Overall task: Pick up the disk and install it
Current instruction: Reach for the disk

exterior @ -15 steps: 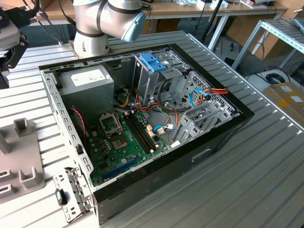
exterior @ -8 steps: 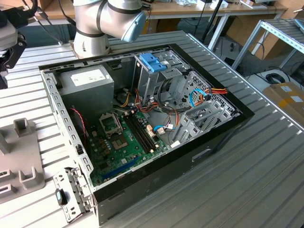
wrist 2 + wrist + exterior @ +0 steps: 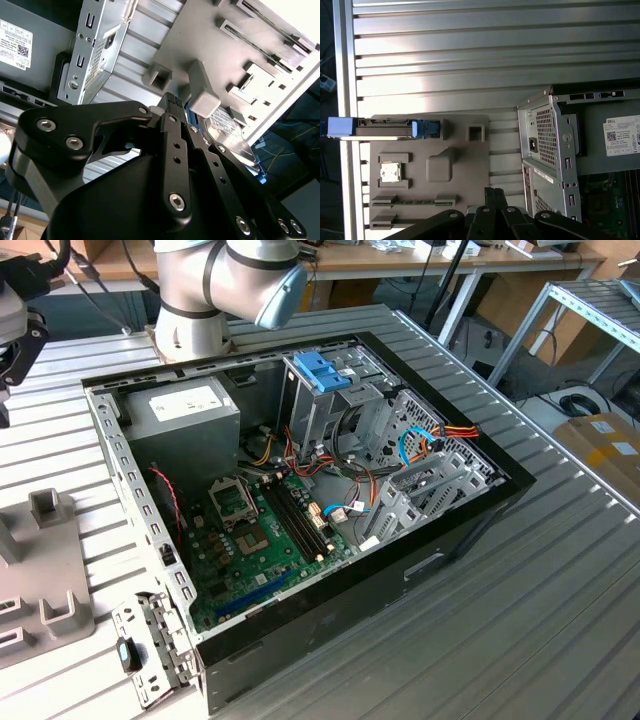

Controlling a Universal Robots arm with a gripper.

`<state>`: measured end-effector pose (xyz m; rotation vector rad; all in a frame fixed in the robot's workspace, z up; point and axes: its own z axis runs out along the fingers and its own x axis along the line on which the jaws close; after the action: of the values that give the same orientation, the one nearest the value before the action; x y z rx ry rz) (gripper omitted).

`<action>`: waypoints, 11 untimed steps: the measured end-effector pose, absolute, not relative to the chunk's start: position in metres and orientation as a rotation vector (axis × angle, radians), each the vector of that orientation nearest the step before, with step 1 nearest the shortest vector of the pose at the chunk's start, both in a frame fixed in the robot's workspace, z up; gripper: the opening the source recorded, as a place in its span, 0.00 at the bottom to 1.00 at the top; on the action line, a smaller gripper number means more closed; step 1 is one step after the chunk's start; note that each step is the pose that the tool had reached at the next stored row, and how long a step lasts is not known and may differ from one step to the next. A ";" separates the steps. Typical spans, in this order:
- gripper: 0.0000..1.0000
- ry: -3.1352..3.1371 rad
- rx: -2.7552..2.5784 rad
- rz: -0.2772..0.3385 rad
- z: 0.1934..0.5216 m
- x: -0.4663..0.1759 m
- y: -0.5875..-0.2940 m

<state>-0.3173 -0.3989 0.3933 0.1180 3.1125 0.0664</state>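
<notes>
In the first wrist view the disk (image 3: 385, 125) stands on edge in a slot of a grey fixture plate (image 3: 455, 165). It shows as a thin silver-grey slab with a blue carrier frame (image 3: 342, 127) at its ends. My gripper (image 3: 494, 194) hangs above the plate's edge nearest the computer case, well apart from the disk. Its fingers are shut together and hold nothing. In the second wrist view the gripper (image 3: 172, 101) and its black linkage point down at the plate's posts. In the exterior view the gripper's black body (image 3: 18, 345) sits at the far left.
An open computer case (image 3: 480, 510) lies on the slatted metal table (image 3: 560, 600), with a grey power-supply box (image 3: 185, 405), a motherboard (image 3: 260, 530) and a drive cage with a blue handle (image 3: 321, 371). The fixture plate (image 3: 45, 570) also carries a chip (image 3: 390, 173) and a memory stick (image 3: 415, 202).
</notes>
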 end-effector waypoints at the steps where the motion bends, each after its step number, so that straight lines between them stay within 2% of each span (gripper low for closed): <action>1: 0.10 3.113 0.118 0.066 0.393 -0.318 -0.399; 11: 0.10 3.113 0.118 0.066 0.393 -0.325 -0.399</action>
<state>-0.3246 -0.3989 0.3933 0.1180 3.1125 0.0663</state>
